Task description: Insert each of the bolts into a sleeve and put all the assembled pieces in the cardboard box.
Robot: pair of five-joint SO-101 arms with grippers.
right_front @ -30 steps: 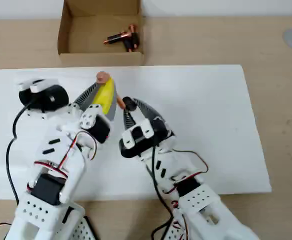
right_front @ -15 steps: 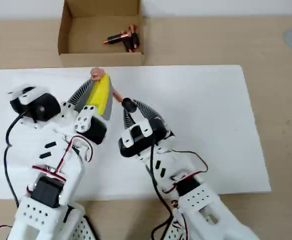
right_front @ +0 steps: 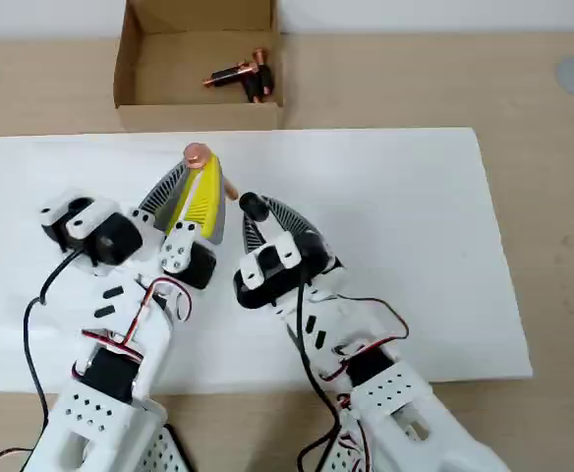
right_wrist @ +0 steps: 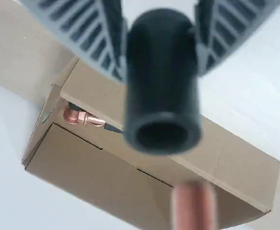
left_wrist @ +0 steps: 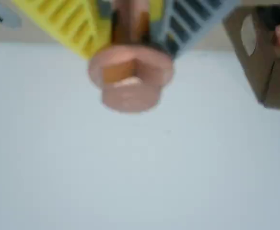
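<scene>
Left gripper (right_front: 198,173): its yellow and grey fingers are closed on the copper bolt with a flanged hex head (right_front: 200,154), which it holds over the white sheet (right_front: 395,246) near the box. The head pokes out past the fingertips.
Bolt shank: slants towards the other arm, its tip just beside the sleeve's open end and not inside it.
Right gripper (right_front: 254,210): its grey ribbed fingers are clamped on the black cylindrical sleeve (right_wrist: 162,81), whose bore faces the bolt's tip.
Open cardboard box (right_front: 125,69): stands on the wooden table (right_front: 543,197) past the sheet's far edge.
Assembled copper-and-black pieces (right_front: 240,74): lie inside the box, by its wall.
</scene>
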